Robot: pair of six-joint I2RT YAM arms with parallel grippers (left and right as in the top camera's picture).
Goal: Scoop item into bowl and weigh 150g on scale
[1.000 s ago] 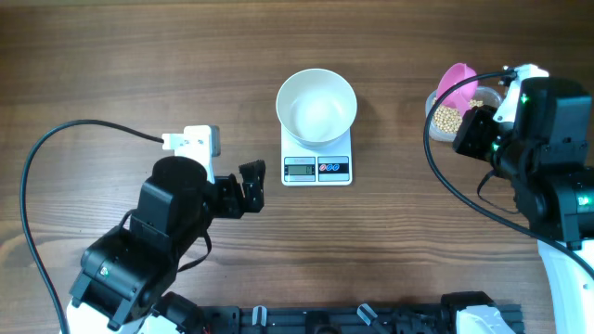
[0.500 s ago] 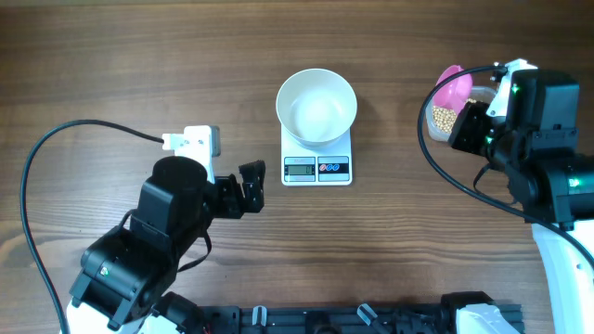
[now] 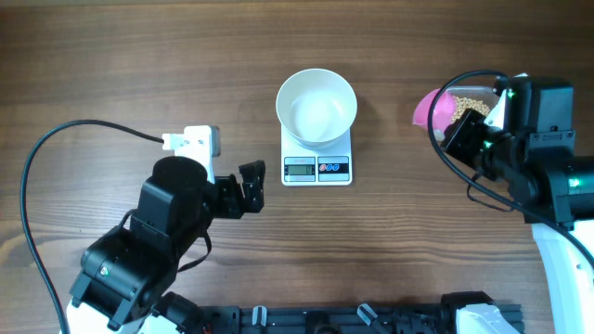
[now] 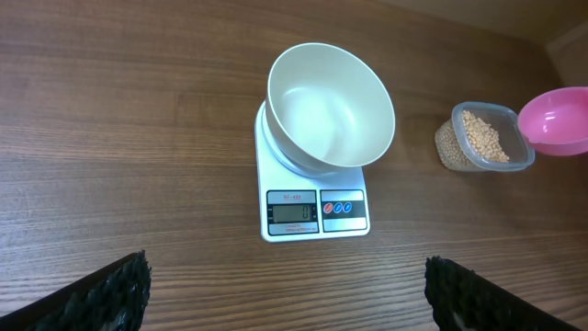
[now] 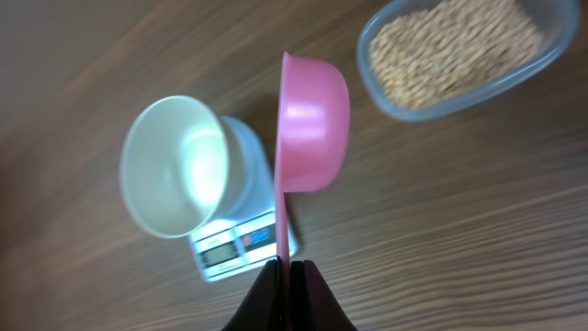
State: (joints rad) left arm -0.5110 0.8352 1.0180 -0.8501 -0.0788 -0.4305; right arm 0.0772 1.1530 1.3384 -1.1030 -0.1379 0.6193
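Note:
The empty white bowl (image 3: 316,107) stands on the small white scale (image 3: 316,168) at the table's middle. Tan beans (image 3: 468,104) fill a clear tub (image 4: 482,136) at the right, half hidden overhead by my right arm. My right gripper (image 3: 453,126) is shut on the handle of a pink scoop (image 3: 429,109), whose cup hangs just left of the tub, between tub and bowl. In the left wrist view no beans show inside the scoop (image 4: 556,119). My left gripper (image 3: 251,186) stands open, left of the scale, with nothing between its fingers (image 4: 106,292).
A black cable (image 3: 56,139) loops over the table at the left, and the small white block (image 3: 195,140) is the left arm's own camera mount. Bare wood lies between scale and tub.
My right gripper has carried the pink scoop leftward, off the tub and toward the bowl. The left arm, bowl and scale have not moved.

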